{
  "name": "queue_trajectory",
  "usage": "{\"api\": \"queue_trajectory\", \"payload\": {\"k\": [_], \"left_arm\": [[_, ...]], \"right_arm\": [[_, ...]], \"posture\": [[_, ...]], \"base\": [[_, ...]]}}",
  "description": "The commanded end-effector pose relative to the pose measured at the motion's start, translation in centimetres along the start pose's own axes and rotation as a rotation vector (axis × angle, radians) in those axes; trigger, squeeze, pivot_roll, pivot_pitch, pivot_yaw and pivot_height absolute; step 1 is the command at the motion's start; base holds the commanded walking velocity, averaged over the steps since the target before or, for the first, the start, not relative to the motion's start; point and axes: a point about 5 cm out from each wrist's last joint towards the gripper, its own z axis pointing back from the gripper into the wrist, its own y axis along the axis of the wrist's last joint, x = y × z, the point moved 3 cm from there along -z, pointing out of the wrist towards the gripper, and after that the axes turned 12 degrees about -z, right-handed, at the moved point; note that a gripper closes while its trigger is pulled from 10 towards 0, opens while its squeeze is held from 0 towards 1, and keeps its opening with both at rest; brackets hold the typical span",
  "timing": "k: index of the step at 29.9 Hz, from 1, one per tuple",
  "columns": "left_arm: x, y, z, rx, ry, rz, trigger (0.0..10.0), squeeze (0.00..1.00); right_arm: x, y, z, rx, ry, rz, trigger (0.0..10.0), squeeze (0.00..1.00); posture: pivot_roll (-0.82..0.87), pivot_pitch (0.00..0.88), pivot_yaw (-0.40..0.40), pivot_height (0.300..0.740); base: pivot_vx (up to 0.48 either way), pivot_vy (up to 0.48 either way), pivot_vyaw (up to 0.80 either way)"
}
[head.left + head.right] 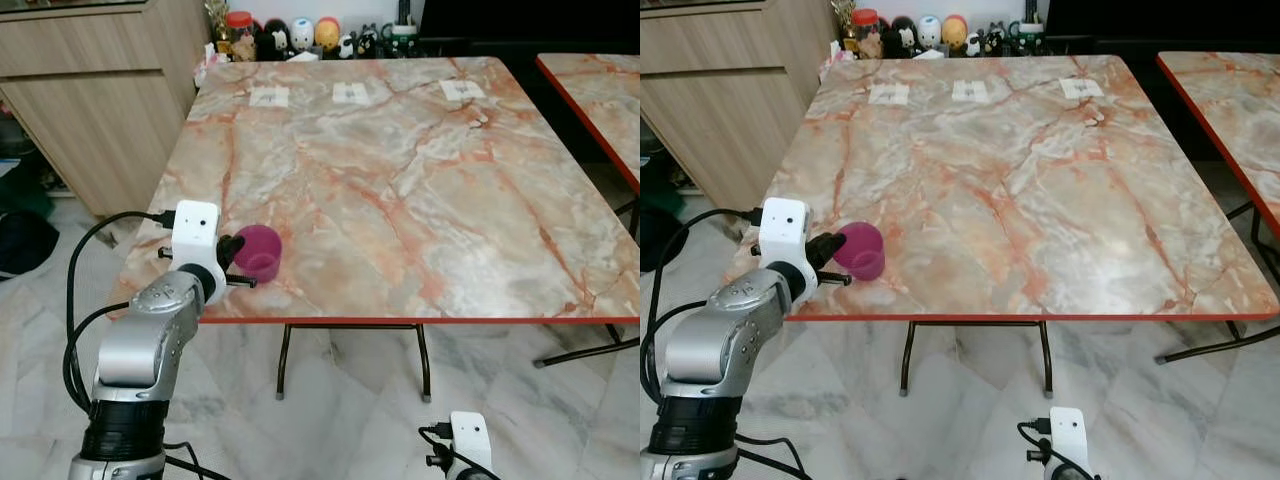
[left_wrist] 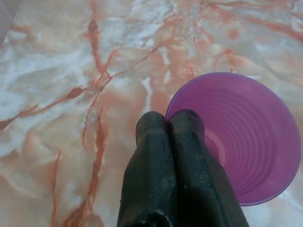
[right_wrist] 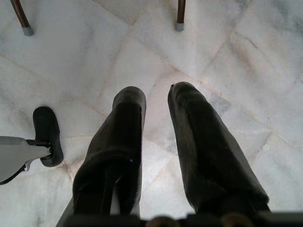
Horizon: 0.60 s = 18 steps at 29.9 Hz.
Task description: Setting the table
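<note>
- The left hand [image 1: 232,262] is up at the near left corner of the marble surface [image 1: 400,180], its two black fingers [image 2: 165,161] pressed together, seemingly pinching the cup's rim.
- The purple cup [image 1: 258,251] stands upright, mouth up, touching the hand's right side, close to the surface's near edge.
- The rest of the surface stretches away to the right and beyond it.
- The right hand [image 3: 156,137] hangs low over the floor, fingers parted, grasping nothing, so the left arm is the nearer.
</note>
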Motion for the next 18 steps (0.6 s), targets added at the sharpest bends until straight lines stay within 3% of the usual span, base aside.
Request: {"api": "queue_trajectory", "payload": {"k": [1,2,10,11,18], "left_arm": [[-0.4,0.3,0.1,-0.019,0.021,-0.003,10.0,0.26],[-0.5,0.3,0.1,-0.027,0.026,-0.001,10.0,1.0],[-0.2,0.7,0.1,-0.035,0.007,-0.024,10.0,1.0],[-0.1,0.9,0.1,-0.033,0.001,-0.028,10.0,0.0],[0.7,0.5,-0.1,-0.072,-0.046,-0.056,10.0,0.0]], "right_arm": [[0.1,-0.6,0.1,-0.023,-0.006,-0.001,10.0,0.0],[0.1,-0.6,0.1,-0.023,-0.006,-0.002,10.0,0.0],[0.1,-0.6,0.1,-0.024,-0.006,-0.003,10.0,0.0],[0.1,-0.6,0.1,-0.024,-0.006,-0.004,10.0,0.0],[0.0,-0.6,0.1,-0.024,-0.005,-0.005,10.0,0.0]], "posture": [[0.07,0.111,0.009,0.74],[0.07,0.111,0.01,0.74],[0.07,0.111,0.012,0.74],[0.07,0.111,0.012,0.74],[0.07,0.11,0.014,0.74]], "base": [[0.0,0.0,0.0],[0.0,0.0,0.0],[0.0,0.0,0.0],[0.0,0.0,0.0],[0.0,0.0,0.0]]}}
